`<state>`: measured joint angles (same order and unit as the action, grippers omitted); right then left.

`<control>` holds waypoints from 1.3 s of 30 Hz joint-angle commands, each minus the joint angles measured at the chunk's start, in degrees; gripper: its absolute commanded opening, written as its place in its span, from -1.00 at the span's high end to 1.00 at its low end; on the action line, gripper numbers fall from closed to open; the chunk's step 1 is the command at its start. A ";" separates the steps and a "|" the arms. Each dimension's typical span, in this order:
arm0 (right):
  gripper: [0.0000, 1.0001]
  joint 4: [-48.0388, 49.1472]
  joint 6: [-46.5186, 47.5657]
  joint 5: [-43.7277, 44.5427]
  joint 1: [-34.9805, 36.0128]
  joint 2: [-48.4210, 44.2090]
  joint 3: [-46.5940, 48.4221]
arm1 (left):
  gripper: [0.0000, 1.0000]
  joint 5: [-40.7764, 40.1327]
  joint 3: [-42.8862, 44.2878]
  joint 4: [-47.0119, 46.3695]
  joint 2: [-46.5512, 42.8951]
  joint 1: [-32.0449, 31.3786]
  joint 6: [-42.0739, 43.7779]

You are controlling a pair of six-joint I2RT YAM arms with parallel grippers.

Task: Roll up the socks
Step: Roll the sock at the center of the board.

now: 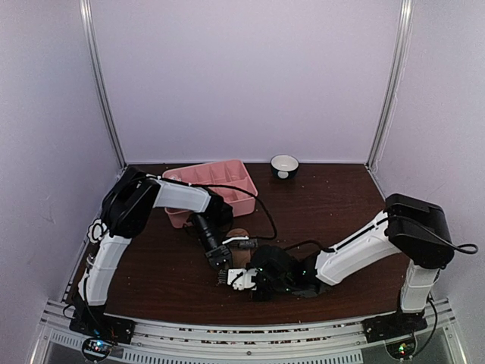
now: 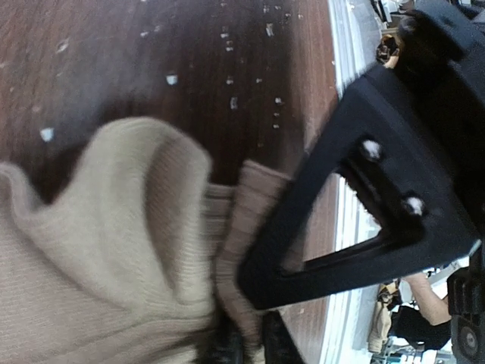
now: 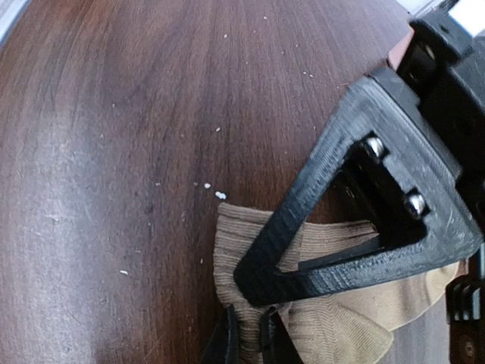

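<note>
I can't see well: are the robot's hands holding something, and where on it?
Both pinch the soft tan-brown fabric sock: the left hand at a ribbed fold, the right hand at an edge.

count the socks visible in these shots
1. The tan sock lies on the table, pinched by the left gripper and the right gripper. No second sock shows; one could be hidden beneath them.

Ribbed knit tan sock (image 2: pixel 114 250); smooth, slightly glossy wood table (image 3: pixel 114 152)
</note>
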<state>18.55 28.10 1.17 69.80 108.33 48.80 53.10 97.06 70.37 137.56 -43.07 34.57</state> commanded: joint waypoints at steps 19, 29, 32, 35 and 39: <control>1.00 -3.16 -33.08 -28.46 -10.00 11.49 -5.03 | -0.96 -20.41 -29.29 -26.37 -34.67 -1.19 12.21; 1.00 4.05 -42.53 -31.71 -13.16 14.89 -8.59 | -0.96 -17.47 -34.92 -33.93 -38.07 -2.83 10.98; 1.00 9.32 -47.18 -34.71 -15.28 15.79 -10.63 | -0.96 -18.77 -35.65 -36.72 -37.59 -4.15 10.58; 1.00 12.03 -49.94 -37.39 -16.64 16.72 -11.55 | -0.96 -20.15 -34.52 -38.16 -35.70 -5.36 10.51; 1.00 11.71 -50.48 -38.39 -17.29 16.98 -11.54 | -0.91 -21.16 -31.84 -39.17 -33.00 -6.12 10.44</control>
<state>48.66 -18.96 -39.66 54.08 118.87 42.06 33.17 62.41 34.57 101.86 -48.51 44.56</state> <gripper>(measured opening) 0.072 0.975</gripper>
